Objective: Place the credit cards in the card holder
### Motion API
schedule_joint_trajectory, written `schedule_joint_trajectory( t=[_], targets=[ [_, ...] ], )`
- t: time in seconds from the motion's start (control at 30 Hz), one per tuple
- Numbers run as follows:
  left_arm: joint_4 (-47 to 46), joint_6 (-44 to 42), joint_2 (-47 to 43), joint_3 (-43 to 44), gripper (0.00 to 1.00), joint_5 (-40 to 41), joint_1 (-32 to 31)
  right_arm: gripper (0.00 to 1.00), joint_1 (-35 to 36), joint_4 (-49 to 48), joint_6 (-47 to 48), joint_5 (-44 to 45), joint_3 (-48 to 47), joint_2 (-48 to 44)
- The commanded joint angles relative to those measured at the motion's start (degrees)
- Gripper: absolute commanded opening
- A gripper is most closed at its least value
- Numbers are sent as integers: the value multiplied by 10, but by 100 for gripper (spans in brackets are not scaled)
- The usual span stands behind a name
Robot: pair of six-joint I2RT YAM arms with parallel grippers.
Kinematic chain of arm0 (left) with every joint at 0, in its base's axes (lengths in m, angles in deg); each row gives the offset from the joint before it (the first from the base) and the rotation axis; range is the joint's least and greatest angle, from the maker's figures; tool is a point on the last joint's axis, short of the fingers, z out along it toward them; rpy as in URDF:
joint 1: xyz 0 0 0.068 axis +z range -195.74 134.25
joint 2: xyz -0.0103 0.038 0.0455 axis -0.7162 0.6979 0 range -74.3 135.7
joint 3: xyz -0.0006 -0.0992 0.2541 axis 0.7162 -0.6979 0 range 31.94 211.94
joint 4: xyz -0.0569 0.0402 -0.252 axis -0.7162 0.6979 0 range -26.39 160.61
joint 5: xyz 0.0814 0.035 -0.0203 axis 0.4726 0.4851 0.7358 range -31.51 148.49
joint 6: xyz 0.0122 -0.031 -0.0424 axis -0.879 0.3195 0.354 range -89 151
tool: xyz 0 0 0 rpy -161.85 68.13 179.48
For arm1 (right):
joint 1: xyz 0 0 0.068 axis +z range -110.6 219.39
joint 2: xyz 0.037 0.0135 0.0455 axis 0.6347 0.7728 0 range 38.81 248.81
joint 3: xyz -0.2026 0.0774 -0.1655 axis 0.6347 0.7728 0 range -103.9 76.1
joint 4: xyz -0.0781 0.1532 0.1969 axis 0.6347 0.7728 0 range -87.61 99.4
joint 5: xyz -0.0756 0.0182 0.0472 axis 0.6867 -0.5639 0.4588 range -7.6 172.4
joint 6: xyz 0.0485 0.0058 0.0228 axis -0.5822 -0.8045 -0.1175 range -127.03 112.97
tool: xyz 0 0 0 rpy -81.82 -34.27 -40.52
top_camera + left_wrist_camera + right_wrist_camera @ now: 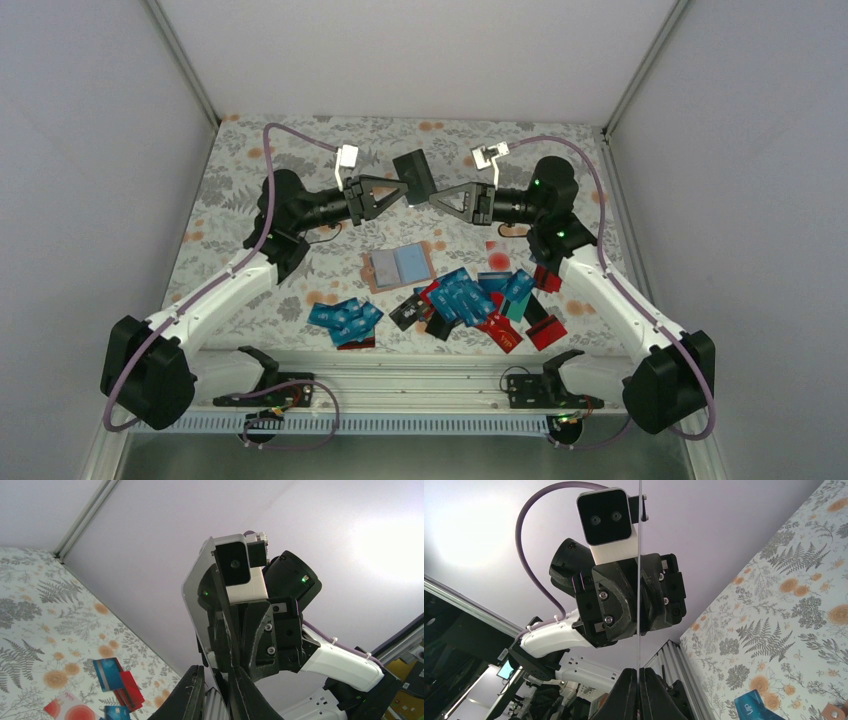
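A black credit card [413,172] is held in the air over the far middle of the table, between both grippers. My right gripper [437,197] is shut on it; in the right wrist view the card [639,580] shows edge-on as a thin line pinched between the fingers [638,671]. My left gripper [405,190] is around the card's other end with its jaws apart; in the left wrist view [216,672] the card [197,595] runs between the fingers with a gap on one side. The tan-pink card holder [366,272] lies open on the table with a grey and a blue card on it.
Several blue, teal, red and black cards lie in two heaps near the front: one at the left [345,320], one at the right [470,300]. A blue card marked VIP [751,707] lies below the right wrist. White walls enclose the table; a metal rail [400,365] runs along the near edge.
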Motion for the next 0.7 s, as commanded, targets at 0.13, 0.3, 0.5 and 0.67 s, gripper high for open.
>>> schedule_joint_trajectory(
  t=[0.13, 0.3, 0.5, 0.67],
  targets=[
    [-41, 12, 12, 1, 3, -6, -6, 4, 3, 8, 27, -17, -17, 4],
    [19, -9, 6, 10, 2, 18, -8, 17, 2, 132, 125, -16, -68, 26],
    [220, -89, -12, 7, 2, 118, -6, 50, -29, 266, 211, 25, -103, 72],
    [311, -98, -8, -41, 2, 191, -3, 58, -35, 316, 232, 107, -92, 122]
  ],
)
